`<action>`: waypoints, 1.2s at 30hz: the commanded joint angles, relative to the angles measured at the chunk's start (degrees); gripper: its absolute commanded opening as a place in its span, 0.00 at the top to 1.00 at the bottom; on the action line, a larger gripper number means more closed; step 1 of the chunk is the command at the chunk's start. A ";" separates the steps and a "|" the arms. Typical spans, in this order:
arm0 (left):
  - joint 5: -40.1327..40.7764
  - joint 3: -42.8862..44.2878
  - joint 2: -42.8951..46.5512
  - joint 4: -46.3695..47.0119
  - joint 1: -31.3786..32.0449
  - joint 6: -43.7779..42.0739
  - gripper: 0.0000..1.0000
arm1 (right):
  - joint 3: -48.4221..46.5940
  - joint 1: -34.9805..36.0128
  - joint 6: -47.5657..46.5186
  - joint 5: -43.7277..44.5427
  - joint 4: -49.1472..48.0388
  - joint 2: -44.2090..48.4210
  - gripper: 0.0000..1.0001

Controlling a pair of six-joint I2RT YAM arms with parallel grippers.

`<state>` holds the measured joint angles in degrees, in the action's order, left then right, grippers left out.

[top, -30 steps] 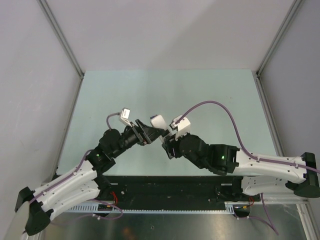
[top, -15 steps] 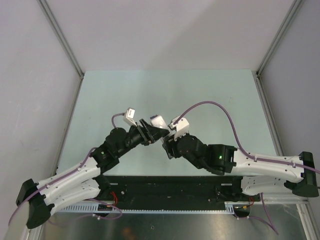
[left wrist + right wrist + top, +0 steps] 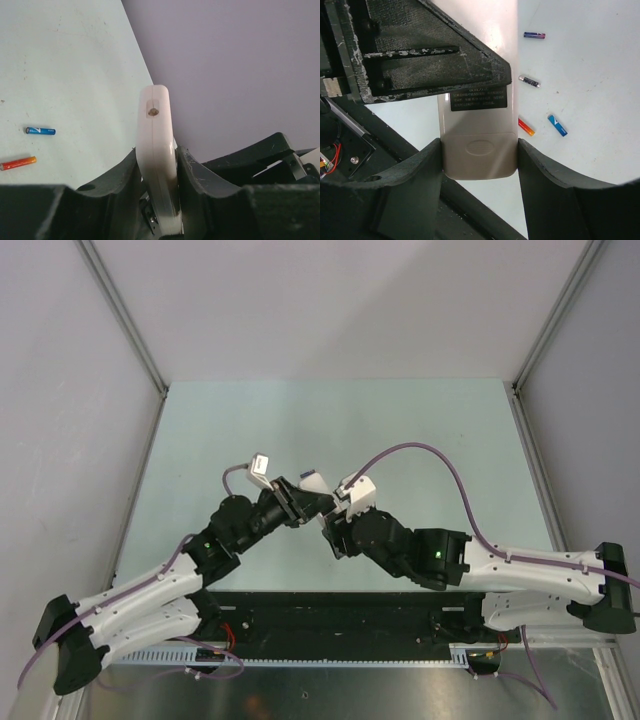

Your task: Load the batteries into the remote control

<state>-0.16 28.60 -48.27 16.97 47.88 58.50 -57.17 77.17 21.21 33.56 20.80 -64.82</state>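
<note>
The remote control (image 3: 312, 483) is held above the table between both grippers. In the left wrist view the remote control (image 3: 156, 150) stands edge-on, and my left gripper (image 3: 157, 157) presses its two flat faces. My right gripper (image 3: 479, 152) is shut on the side edges of the remote control (image 3: 478, 125), whose white back, dark label and battery cover face that camera. On the table below lie a dark purple battery (image 3: 534, 35), a black one (image 3: 529, 81), an orange-red one (image 3: 526, 127) and a blue one (image 3: 557, 125). The overhead view does not show the batteries.
The pale green table (image 3: 400, 430) is boxed in by grey walls with metal corner posts (image 3: 125, 320). The left gripper's black body (image 3: 420, 50) fills the top of the right wrist view. Both arms meet at the table's middle.
My left gripper has moved right onto the remote control and its jaws have come together on it. The right arm has kept its hold and barely shifted.
</note>
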 commanded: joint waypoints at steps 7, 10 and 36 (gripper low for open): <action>-0.71 0.23 -1.12 4.21 0.02 1.00 0.63 | -3.04 0.35 1.81 0.80 -2.78 -0.13 0.67; -1.24 -0.56 -1.12 4.65 0.02 1.44 0.67 | -3.04 0.44 2.08 1.42 -2.69 -0.13 0.67; -18.28 -7.86 2.13 17.91 -15.79 7.07 1.00 | 11.18 -22.35 19.03 -32.95 -7.94 16.56 0.00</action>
<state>-9.02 21.50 -45.76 25.50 34.68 63.61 -52.73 65.49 32.05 21.08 21.63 -53.08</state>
